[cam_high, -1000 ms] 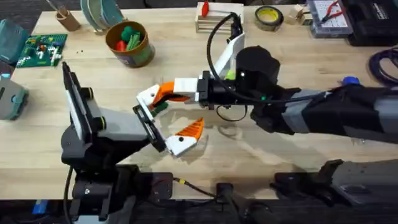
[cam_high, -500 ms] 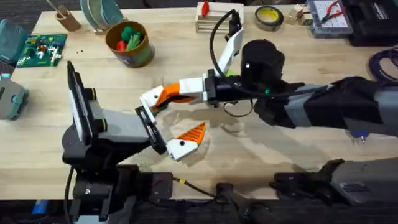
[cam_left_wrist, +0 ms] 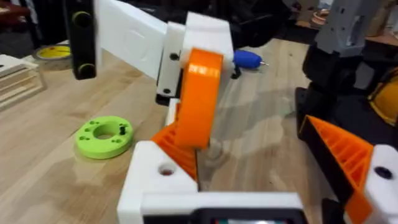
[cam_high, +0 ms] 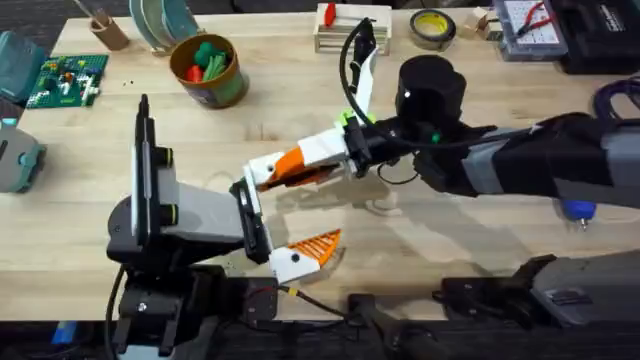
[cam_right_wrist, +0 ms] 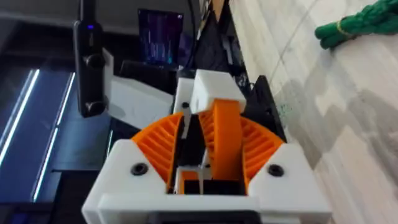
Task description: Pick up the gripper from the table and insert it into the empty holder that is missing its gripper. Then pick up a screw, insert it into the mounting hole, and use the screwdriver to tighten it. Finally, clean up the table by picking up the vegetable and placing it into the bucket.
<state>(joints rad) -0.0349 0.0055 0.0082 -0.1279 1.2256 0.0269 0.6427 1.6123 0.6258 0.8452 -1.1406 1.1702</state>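
The right arm reaches left across mid-table; its right gripper [cam_high: 258, 175] is closed on the gripper [cam_right_wrist: 225, 138], the loose orange ribbed piece, pressing it against the holder [cam_right_wrist: 208, 91] — the white bare mount on the left gripper [cam_high: 270, 228], which seems spread, one orange pad [cam_high: 315, 246] near the table's front edge. The bucket [cam_high: 208, 70] stands far left. The screwdriver [cam_left_wrist: 247, 59] lies to the right. The vegetable [cam_right_wrist: 359, 25] lies on the wood beside — location hard to fix.
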